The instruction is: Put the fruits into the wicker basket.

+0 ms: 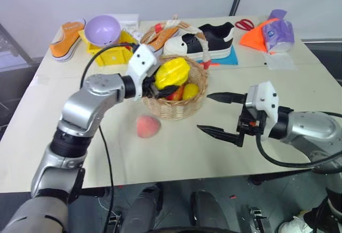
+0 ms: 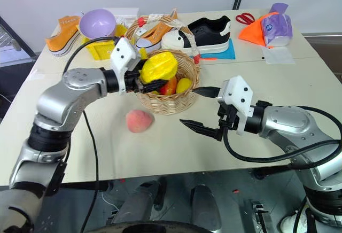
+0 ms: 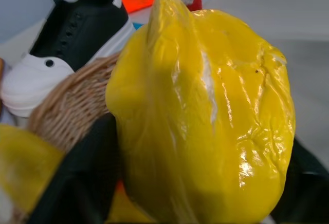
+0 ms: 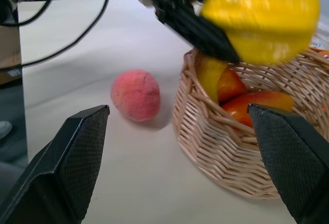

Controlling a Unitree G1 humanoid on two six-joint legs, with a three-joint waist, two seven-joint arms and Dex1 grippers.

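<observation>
left gripper [image 1: 160, 85] over the wicker basket [image 1: 179, 107], its black fingers [image 4: 198, 26] spread beside the yellow ridged fruit [image 1: 172, 72], which sits between them above the fruit already inside; grip or release cannot be told. right gripper [image 1: 220, 114] gapes empty. risk: the fruit may bounce off the pile and over the rim; the peach [image 1: 148, 126] lies below-left on the table [image 1: 176, 153].

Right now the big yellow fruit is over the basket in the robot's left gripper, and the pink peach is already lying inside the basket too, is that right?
Not quite. The yellow fruit is at the left gripper above the wicker basket, but the pink peach is not inside: it lies on the table beside the basket, as the left eye view shows.
</observation>
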